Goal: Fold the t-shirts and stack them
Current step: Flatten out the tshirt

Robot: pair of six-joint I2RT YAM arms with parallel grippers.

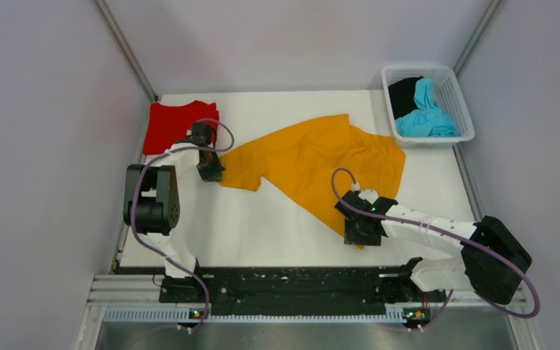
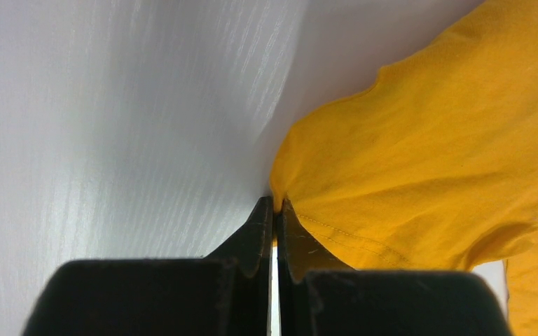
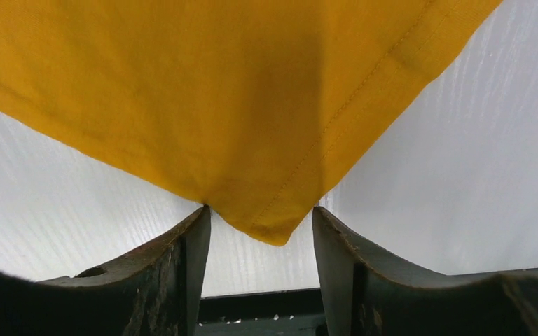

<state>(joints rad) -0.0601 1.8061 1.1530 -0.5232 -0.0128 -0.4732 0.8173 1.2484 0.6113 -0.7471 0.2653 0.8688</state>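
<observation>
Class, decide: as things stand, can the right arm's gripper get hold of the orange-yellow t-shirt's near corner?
Probably yes. The right gripper is open, and a hemmed corner of the orange-yellow t-shirt sits between its fingers with nothing over it; closing should catch the cloth.

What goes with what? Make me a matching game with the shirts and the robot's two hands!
Things:
1. red t-shirt
2. cyan-blue t-shirt
3. left gripper
4. right gripper

Places and states:
A. open around a corner of the orange-yellow t-shirt
B. in the white basket
C. pinched shut on the orange-yellow t-shirt's edge
D. lying at the far left corner of the table

Pairs: 1-D, 2-B, 3-C, 4-A.
</observation>
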